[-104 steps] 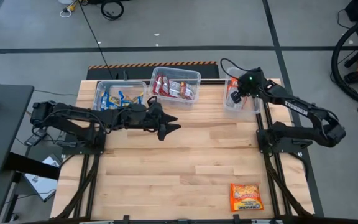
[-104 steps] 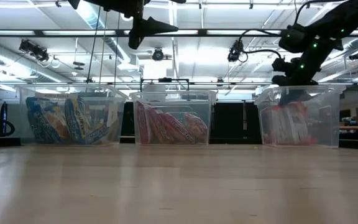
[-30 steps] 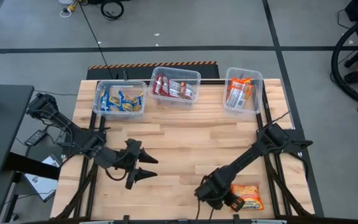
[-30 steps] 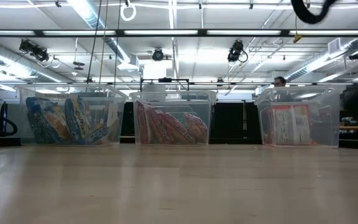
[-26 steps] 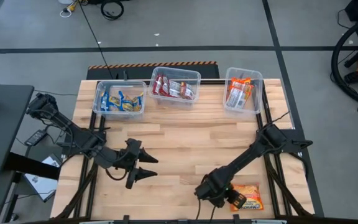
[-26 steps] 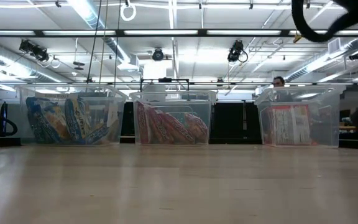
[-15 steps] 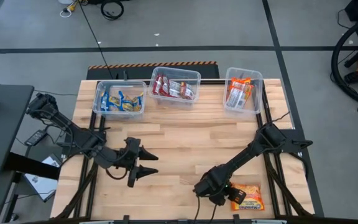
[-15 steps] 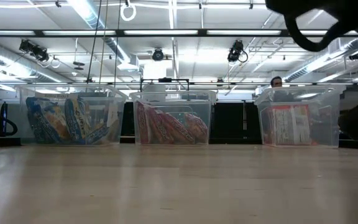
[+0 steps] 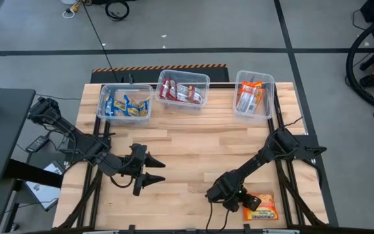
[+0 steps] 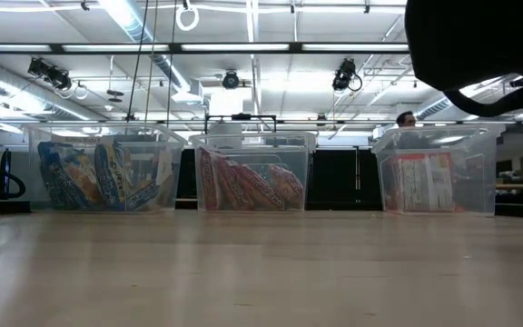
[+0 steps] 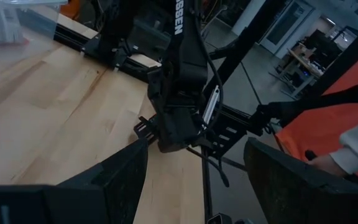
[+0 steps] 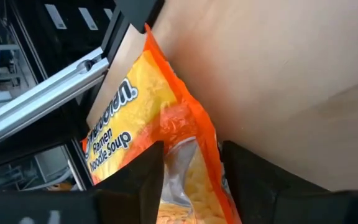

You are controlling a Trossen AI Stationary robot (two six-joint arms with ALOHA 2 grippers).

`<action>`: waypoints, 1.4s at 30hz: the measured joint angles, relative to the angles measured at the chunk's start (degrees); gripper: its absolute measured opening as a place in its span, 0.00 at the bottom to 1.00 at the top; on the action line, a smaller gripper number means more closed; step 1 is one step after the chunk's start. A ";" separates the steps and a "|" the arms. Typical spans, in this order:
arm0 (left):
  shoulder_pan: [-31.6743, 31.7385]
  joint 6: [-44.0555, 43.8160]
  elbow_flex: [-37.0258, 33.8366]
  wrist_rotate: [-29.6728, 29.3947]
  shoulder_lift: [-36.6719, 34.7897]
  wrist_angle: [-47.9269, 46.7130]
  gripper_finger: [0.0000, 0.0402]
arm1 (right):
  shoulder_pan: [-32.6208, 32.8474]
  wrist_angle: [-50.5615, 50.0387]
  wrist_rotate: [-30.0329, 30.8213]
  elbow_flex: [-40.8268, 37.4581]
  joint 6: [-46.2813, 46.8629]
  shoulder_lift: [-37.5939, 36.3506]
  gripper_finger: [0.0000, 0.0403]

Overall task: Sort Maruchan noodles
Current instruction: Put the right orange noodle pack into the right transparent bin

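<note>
One orange-yellow Maruchan noodles packet (image 9: pixel 265 207) lies flat on the wood near the table's near right corner. My right gripper (image 9: pixel 248 202) is down over its left end, open. In the right wrist view the packet (image 12: pixel 135 106) runs up between the two fingers. My left gripper (image 9: pixel 158 171) hangs open over the table's left middle and holds nothing. The other packets lie sorted by colour in three clear tubs along the far edge. My right gripper comes down on the packet's left end (image 12: pixel 182 146), slanting from the table's left. One finger (image 12: pixel 135 180) stands over the packet's printed face. The other (image 12: pixel 253 180) stands over the wood beside its orange edge. The fingertips show in the right wrist view.
Along the far edge stand the tub of blue-yellow packets (image 9: pixel 125 103), the tub of dark red ones (image 9: pixel 183 90) and the tub of orange ones (image 9: pixel 253 96). The table's near edge and right rail lie close to the packet. A person's head (image 10: pixel 407 118) shows behind the right tub.
My right gripper has moved from the right tub down to the orange packet. The packet has slid a little toward the right edge and turned slightly on the wood. My left arm has moved toward the table's near edge.
</note>
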 joint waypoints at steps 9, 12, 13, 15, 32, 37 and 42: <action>-0.01 -0.01 0.01 0.02 -0.01 -0.02 0.67 | 0.66 2.97 1.53 -0.73 2.59 -0.05 0.28; -0.02 0.04 0.01 0.12 -0.31 -0.11 0.67 | 0.92 3.34 2.17 -0.82 4.36 -0.05 0.19; -0.02 0.14 0.01 0.39 -0.55 -0.21 0.67 | 0.98 3.45 2.38 -0.82 5.50 -0.17 0.16; -0.04 0.50 0.01 1.33 -1.18 -0.55 0.67 | 0.97 3.34 2.70 -0.76 8.65 -0.28 0.08; 0.16 8.98 0.01 1.20 -10.06 -1.22 0.67 | -2.37 -9.66 36.56 3.69 35.90 -26.07 0.02; 2.00 9.02 0.01 0.89 -10.90 -1.33 0.67 | -5.84 -17.68 58.77 3.69 50.62 -41.24 0.02; 5.96 10.51 0.01 0.89 -10.88 -1.34 0.67 | -11.20 -30.59 78.65 3.71 64.57 -55.80 0.02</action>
